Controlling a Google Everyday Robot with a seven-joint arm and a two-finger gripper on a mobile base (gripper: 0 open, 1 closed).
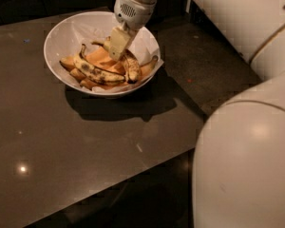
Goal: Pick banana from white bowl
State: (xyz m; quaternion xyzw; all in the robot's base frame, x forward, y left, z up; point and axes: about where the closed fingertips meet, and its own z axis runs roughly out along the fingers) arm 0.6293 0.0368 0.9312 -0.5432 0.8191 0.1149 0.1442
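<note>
The white bowl point(57, 32) stands on the dark table at the upper left and holds several bananas on a paper liner. The banana point(131, 66), dull yellow streaked with brown, lies at the bowl's right side, running front to back. A slimmer black-spotted banana point(94, 72) with a dark curved stem lies across the front. Cleaner yellow-orange bananas point(100, 58) lie beneath. My gripper point(119, 43) reaches down from above into the bowl, its tip right at the middle of the brown-streaked banana, whose far stem end shows beyond it.
The dark glossy table point(76, 146) runs to a front edge that slants from lower left to middle right. My large white arm point(247, 165) fills the right side of the view. The dark floor point(199, 46) lies to the right of the bowl.
</note>
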